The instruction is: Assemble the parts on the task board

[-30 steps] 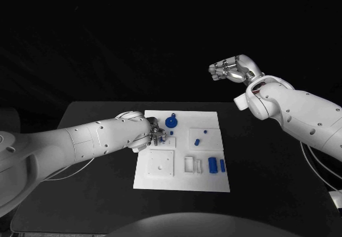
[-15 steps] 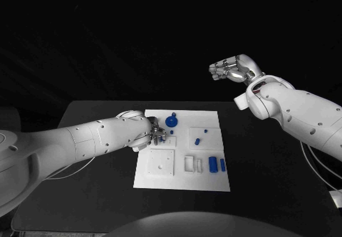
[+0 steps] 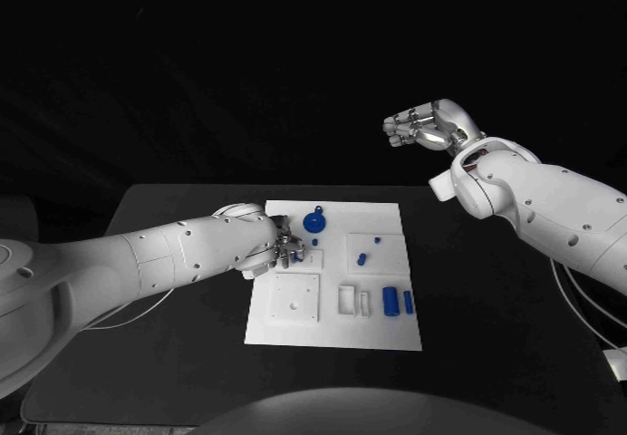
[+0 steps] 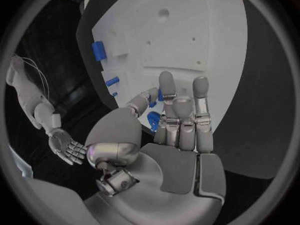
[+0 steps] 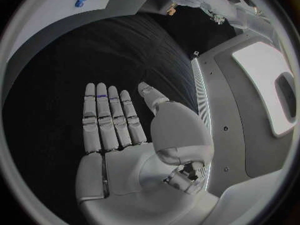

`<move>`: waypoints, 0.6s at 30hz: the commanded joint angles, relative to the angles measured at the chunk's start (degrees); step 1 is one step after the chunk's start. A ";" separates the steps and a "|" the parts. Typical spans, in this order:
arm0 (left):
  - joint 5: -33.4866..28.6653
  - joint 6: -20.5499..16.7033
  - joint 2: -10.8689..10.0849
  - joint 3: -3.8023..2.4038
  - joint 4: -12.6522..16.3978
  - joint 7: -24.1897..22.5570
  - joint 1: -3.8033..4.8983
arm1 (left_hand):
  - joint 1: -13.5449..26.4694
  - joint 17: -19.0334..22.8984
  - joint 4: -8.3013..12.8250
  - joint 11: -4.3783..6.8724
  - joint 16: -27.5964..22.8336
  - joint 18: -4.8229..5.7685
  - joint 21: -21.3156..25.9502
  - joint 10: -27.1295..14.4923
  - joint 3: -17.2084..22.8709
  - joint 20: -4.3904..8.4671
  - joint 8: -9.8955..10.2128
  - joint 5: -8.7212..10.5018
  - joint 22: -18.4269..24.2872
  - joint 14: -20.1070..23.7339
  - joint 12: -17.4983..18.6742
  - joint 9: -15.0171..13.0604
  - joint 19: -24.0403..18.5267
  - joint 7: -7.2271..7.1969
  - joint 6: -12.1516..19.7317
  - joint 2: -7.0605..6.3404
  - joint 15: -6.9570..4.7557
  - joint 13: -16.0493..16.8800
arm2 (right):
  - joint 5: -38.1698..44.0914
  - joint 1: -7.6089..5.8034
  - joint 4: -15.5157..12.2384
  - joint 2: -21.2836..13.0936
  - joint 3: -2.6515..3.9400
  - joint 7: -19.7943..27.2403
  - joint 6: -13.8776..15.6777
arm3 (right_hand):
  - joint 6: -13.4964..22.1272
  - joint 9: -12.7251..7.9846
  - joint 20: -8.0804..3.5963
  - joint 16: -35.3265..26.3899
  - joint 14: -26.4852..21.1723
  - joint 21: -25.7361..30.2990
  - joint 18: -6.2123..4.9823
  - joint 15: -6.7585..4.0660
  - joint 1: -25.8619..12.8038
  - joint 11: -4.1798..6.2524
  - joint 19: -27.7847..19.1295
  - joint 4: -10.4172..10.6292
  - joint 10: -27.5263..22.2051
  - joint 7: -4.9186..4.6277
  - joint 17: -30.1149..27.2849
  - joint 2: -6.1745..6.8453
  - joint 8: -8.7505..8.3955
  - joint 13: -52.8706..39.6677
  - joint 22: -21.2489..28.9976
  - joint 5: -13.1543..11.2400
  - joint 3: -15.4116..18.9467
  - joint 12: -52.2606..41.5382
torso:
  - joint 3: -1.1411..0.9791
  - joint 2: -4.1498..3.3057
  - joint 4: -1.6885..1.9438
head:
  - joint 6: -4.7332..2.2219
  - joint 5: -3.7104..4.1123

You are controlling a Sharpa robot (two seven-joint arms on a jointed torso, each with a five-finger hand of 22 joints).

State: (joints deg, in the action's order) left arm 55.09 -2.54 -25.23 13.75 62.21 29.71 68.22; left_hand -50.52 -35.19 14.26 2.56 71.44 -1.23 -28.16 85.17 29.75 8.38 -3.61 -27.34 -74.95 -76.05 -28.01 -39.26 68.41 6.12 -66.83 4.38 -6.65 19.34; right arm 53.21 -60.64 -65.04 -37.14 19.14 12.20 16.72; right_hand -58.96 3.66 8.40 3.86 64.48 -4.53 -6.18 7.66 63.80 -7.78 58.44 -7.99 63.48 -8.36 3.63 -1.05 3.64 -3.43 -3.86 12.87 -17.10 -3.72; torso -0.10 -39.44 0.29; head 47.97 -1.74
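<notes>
on the black table (image 3: 170, 362) a flat white rectangular task board (image 3: 333, 333) is laid, with small blue plastic parts scattered over it: a round blue disc (image 3: 313, 222) near the far edge and two short blue pegs (image 3: 390, 301) toward the near right. the silver left hand (image 3: 285, 246) is lowered onto the board's left middle, and a small blue part (image 4: 153, 119) is pinched between its thumb and fingers just above the board. the silver right hand (image 3: 420, 125) is held high and well apart, fingers partly curled, holding nothing. a slip is judged likely if the pinch is loosened before the part is seated; a tilted part could jam in its recess
</notes>
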 commanded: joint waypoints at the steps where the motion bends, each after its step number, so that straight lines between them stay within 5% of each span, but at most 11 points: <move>1: 0.17 0.89 0.08 -0.03 0.11 -0.04 -0.04 | -0.45 -0.05 2.13 1.60 0.21 0.74 -0.27 1.68 2.54 0.00 -0.16 -0.33 -1.12 -0.45 -0.28 -0.07 0.16 -7.14 -9.19 0.33 -0.68 -0.03 | -0.04 0.03 -0.01 0.06 0.02 0.34 -0.91 | 0.23 -0.09 -0.14 -0.31 -0.35 0.37 -0.41 -0.01 -0.12 -0.02 -0.31 0.04 -0.30 -0.06 -0.09 0.28 -0.11 0.09 0.08 0.14 -0.24 0.36 | 0.02 -0.03 -0.01 | 0.01 0.00; 18: 0.51 0.29 0.01 -0.03 -0.06 0.43 -0.08 | -0.47 0.12 2.07 1.58 0.13 0.73 -0.40 1.69 2.52 0.01 -0.13 -0.18 -1.09 -0.44 -0.24 0.04 0.12 -7.11 -9.11 0.35 -0.70 -0.09 | -0.04 0.07 0.07 0.06 0.02 0.18 -1.44 | 0.04 -0.09 -0.11 -0.31 -0.47 0.40 -0.37 0.08 -0.08 -0.02 -0.43 0.06 -0.43 -0.03 -0.09 0.27 -0.11 0.09 0.09 -0.01 -0.21 0.36 | -0.01 -0.01 0.02 | 0.08 0.03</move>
State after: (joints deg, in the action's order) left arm 55.15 -2.50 -25.29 13.75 62.12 30.00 68.16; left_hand -50.52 -35.12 14.13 2.56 71.44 -1.23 -28.39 85.17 29.88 8.38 -3.48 -27.36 -74.94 -76.06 -28.01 -39.26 68.41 6.12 -66.83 4.38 -6.64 19.33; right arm 53.18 -60.61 -64.96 -37.11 19.15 12.13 16.23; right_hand -58.96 3.66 8.40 3.86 64.48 -4.32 -6.18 7.66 63.80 -7.78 58.44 -7.99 63.48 -8.36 3.63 -1.06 3.64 -3.43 -3.87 12.87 -17.10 -3.72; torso -0.10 -39.46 0.29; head 48.10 -1.69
